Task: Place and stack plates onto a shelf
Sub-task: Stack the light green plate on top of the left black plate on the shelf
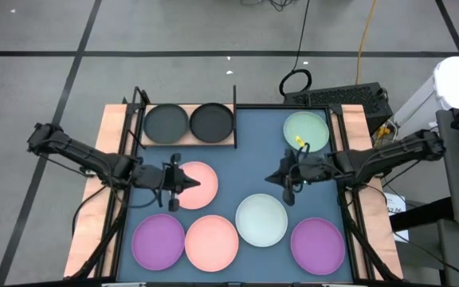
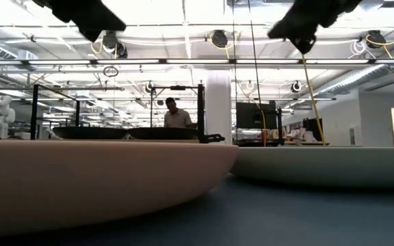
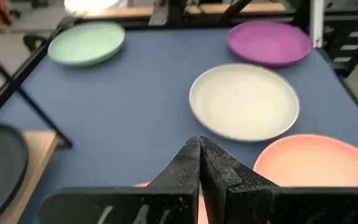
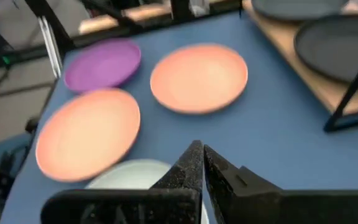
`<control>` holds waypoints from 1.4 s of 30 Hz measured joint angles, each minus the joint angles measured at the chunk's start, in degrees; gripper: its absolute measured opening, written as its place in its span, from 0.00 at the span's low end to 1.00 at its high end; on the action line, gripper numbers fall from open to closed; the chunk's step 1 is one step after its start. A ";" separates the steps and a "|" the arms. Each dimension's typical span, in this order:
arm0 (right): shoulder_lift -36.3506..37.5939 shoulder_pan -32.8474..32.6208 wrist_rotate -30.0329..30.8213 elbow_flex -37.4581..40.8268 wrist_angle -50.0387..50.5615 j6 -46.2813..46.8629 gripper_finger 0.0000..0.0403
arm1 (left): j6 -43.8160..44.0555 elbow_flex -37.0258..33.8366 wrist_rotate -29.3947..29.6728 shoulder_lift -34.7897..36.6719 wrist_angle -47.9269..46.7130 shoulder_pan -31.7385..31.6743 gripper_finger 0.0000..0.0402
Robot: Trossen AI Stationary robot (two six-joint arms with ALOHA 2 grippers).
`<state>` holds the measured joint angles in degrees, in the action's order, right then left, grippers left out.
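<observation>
Two black plates (image 1: 188,122) are already set side by side on the shelf (image 1: 183,142); six remain on the worktop (image 1: 245,167). With the left pincer (image 1: 183,184) closed and empty over the upper pink plate (image 1: 202,179), its fingers should be opened and that rim taken squarely, while the right pincer (image 1: 276,177), also closed and empty, is kept clear.

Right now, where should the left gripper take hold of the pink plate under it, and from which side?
Probably at the rim. The pink plate lies flat on the mat, so only its raised edge offers a grip. The left gripper, shut, hangs over its left part; opening and descending on that near edge from above seems best.
</observation>
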<state>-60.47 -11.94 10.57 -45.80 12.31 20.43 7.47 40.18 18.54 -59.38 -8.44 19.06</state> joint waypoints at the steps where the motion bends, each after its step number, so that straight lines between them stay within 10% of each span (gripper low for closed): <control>1: 0.00 -0.38 0.00 -0.37 1.76 0.26 0.00 | -0.64 0.00 0.03 -0.32 0.75 0.26 0.01; 15: -0.02 2.16 2.45 -2.47 14.76 -0.52 0.00 | -1.73 0.00 1.05 -1.45 1.40 0.54 0.01; 29: -2.83 14.18 19.43 -2.47 27.81 4.67 0.05 | 0.47 -0.07 1.04 -7.05 1.26 0.87 0.01; 42: -12.84 24.51 4.58 -2.45 27.97 3.88 0.28 | -1.40 -0.07 1.07 -7.51 2.99 -0.14 0.01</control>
<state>-73.30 12.58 15.15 -48.25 40.28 24.30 6.07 40.12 19.62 -66.89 -5.45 18.91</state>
